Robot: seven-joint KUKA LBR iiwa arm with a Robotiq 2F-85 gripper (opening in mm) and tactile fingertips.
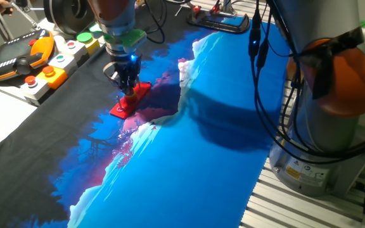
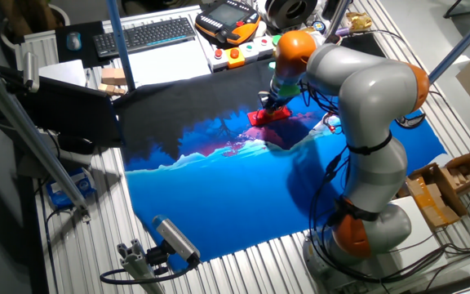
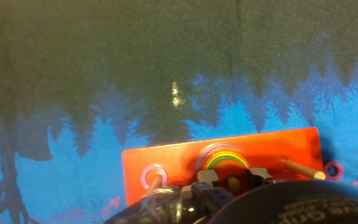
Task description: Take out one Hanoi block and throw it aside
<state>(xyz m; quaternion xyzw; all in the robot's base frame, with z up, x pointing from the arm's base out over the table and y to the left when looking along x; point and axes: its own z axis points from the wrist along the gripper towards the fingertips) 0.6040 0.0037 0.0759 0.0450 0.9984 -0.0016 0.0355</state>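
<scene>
You see the gripper (image 3: 230,181) partly open and closing astride the ring stack (image 3: 224,158) on the red base (image 3: 179,158); the Hanoi block itself is in plain view, so its axis can be told.

We see the table (image 2: 243,237) draped with a blue and black forest-print cloth (image 1: 195,145). On that cloth the red pegged base (image 1: 130,99) sits toward eleven o'clock in one fixed view. A keyboard (image 2: 144,34) and an orange-and-black pendant (image 1: 19,60) lie beyond the cloth's edge.
</scene>
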